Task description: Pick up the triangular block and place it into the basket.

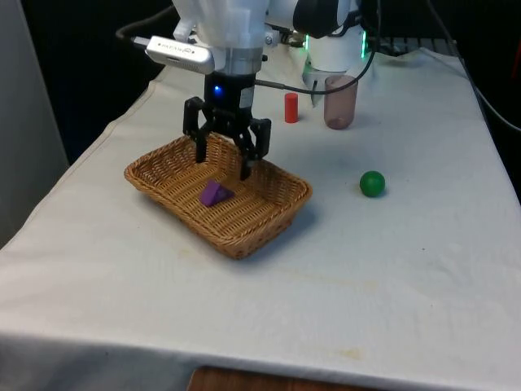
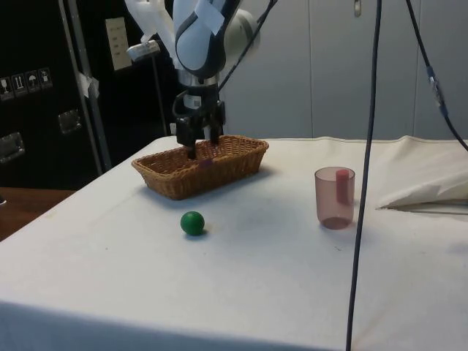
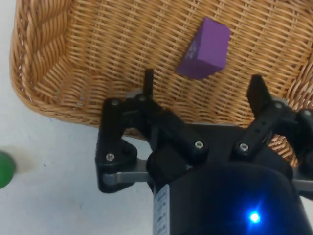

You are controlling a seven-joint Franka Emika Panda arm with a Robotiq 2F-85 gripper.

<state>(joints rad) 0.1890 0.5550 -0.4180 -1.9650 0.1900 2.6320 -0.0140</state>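
A purple triangular block [image 1: 215, 193] [image 3: 204, 49] lies on the floor of the woven wicker basket [image 1: 168, 160] [image 2: 243, 156] [image 3: 58, 73]. My black gripper [image 1: 222, 165] [image 2: 202, 149] [image 3: 201, 83] hangs open just above the basket's inside, a little beyond the block toward the robot, with nothing between its fingers. In the side view a speck of purple shows just past the basket wall below the fingers.
A green ball [image 1: 372, 183] [image 2: 192, 223] [image 3: 4, 169] rests on the cloth to the front view's right of the basket. Farther back stand a small red cylinder [image 1: 291, 107] [image 2: 341, 187] and a translucent pink cup [image 1: 340, 102] [image 2: 334, 197]. Cables hang at the side view's right.
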